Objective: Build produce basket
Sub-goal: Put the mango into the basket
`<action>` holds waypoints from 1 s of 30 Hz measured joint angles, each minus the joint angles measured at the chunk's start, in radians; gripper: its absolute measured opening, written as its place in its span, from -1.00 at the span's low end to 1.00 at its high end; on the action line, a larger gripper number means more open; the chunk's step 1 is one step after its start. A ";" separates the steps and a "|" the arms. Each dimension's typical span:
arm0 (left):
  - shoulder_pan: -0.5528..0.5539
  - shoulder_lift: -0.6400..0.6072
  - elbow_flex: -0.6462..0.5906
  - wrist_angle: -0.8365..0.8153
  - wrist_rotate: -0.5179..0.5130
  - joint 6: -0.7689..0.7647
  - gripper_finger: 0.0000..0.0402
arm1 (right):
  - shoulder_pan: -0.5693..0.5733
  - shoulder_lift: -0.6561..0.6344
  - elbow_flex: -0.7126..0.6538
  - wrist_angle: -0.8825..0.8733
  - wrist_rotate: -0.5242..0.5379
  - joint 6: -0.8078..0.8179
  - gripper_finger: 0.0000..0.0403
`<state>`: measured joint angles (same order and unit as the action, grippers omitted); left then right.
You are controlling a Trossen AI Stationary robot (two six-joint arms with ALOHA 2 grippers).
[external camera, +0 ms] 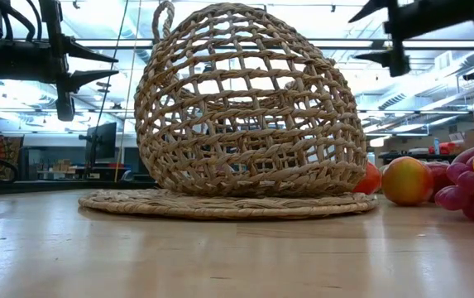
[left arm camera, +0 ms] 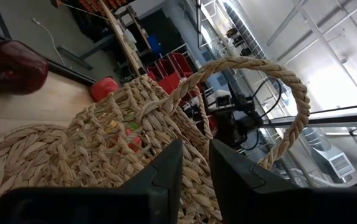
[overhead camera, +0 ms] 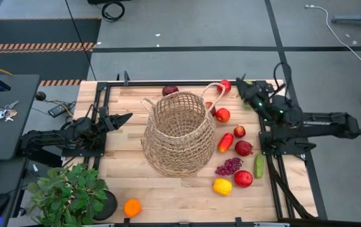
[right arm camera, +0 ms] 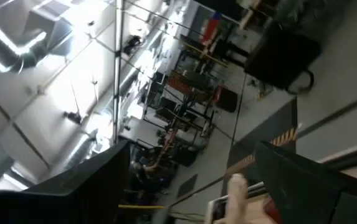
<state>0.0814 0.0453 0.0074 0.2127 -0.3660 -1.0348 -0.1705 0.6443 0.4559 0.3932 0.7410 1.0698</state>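
Observation:
The tan wicker basket [overhead camera: 179, 133] stands in the middle of the table on its flat woven base [external camera: 220, 204], with its loop handles [left arm camera: 290, 93] at the rim. The produce lies on the table around it: red apples [overhead camera: 222, 115], a red pepper [overhead camera: 225, 142], purple grapes [overhead camera: 229, 166], a cucumber [overhead camera: 259, 166] and a yellow bell pepper to its right. An orange [overhead camera: 131, 207] lies near the front edge, and a dark apple [overhead camera: 170, 90] lies behind the basket. My left gripper [overhead camera: 127, 118] is partly open and level, left of the basket and apart from it. My right gripper [overhead camera: 243, 86] is open and raised at the far right.
A potted green plant [overhead camera: 72, 194] stands at the near left corner. Black frame rails [overhead camera: 275, 170] run along both table sides. A side desk with keys [overhead camera: 0, 113] lies off the left. Bare wood [overhead camera: 167, 195] shows in front of the basket.

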 joint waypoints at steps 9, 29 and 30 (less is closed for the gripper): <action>0.000 0.000 0.000 0.000 0.000 -0.001 -0.58 | -0.002 0.303 0.239 0.000 -0.001 0.054 0.73; 0.000 0.000 0.000 0.001 0.000 -0.001 -0.55 | 0.007 0.559 0.440 0.001 -0.021 0.151 0.73; 0.000 0.000 0.000 0.001 0.000 -0.002 -0.54 | 0.007 0.563 0.440 0.002 -0.021 0.163 0.73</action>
<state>0.0814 0.0455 0.0074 0.2134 -0.3656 -1.0367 -0.1631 1.2074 0.8963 0.3950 0.7197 1.2325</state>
